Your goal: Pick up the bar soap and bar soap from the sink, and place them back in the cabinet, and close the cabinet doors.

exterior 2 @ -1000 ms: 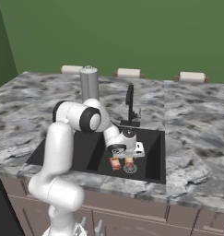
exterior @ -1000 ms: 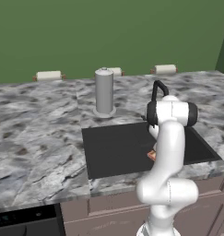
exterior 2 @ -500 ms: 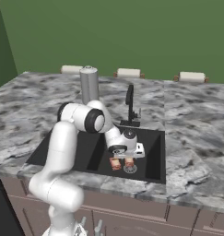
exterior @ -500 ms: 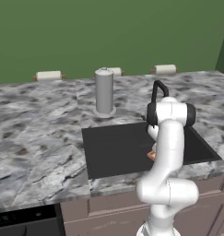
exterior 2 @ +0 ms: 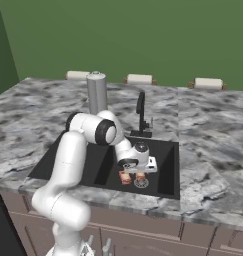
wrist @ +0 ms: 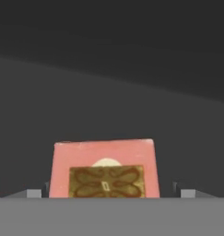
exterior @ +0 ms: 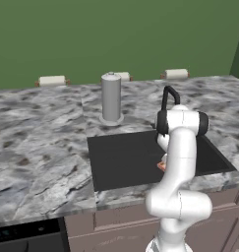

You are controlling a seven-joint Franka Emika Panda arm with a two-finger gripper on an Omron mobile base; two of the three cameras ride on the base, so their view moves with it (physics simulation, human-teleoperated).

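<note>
Wall [exterior: 116, 34]: plain green, behind the whole counter.

Counter [exterior: 37, 142]: grey marbled stone, running the full width below the wall; mauve-brown cupboard fronts [exterior 2: 143, 232] beneath its front edge.

Sink [exterior: 121, 157]: wide, deep dark basin set into the counter. A thin black faucet [exterior 2: 141, 111] stands at its back rim.

Arm [exterior 2: 68, 165]: white with dark joints, bent over the front edge of the sink and reaching down into the basin.

Canister [exterior: 111, 97]: upright grey cylinder with a lid, on the counter just behind the sink's back left corner.

Rolls [exterior 2: 140, 79]: three white rolls with brown ends, lying in a row along the back of the counter against the wall, well apart from one another.

Gripper [exterior 2: 133, 176]: low inside the sink, pointing down. Its fingers stand on either side of a bar soap; whether they press on it cannot be told.

Bar soap [wrist: 104, 169]: reddish-pink face with a brown patterned label, lying between the fingertips in the hand view, near the sink floor. From the right base view, reddish-orange soap [exterior 2: 125, 177] shows under the hand, beside a round drain [exterior 2: 141, 183].
</note>
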